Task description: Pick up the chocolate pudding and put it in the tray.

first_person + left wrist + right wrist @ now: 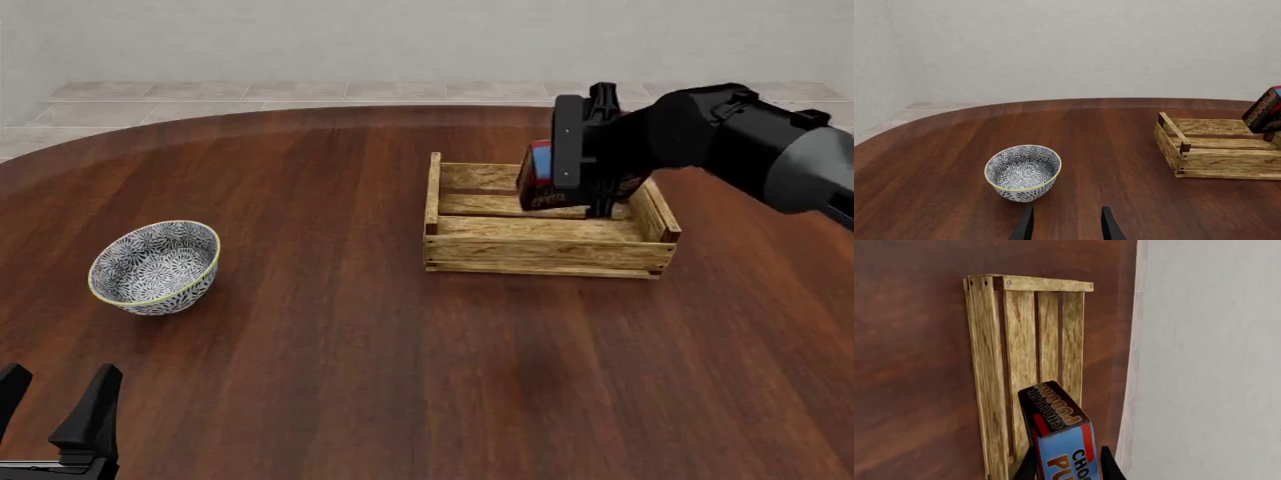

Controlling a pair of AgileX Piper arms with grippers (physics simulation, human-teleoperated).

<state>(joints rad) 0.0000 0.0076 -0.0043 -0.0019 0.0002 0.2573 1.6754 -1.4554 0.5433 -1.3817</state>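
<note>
Left wrist view: the left gripper [1066,225] hangs low over the worktop [1107,140] with its fingers spread and nothing between them. A blue-and-white patterned bowl [1023,173] sits just ahead of it and a little to one side. The light-wood slatted tray [1217,150] stands well ahead and off to the side, with the chocolate pudding carton [1264,111] tilted in the air above its far end.

Front view: the right gripper [587,180] is clamped on the carton, which is held just over the tray's interior, apart from the slats, toward the tray's right rear part. The left gripper idles well apart, near the front left edge.

Right wrist view: the carton sticks straight out beyond the fingertips, pinched across its narrow faces near the blue-banded end. The tray's floor lies directly beyond it.

The carton looks light and fairly stiff, though thin card would likely dent under a hard squeeze. Its printed faces are probably slick, so flat opposite sides near the middle seem the surest hold.
</note>
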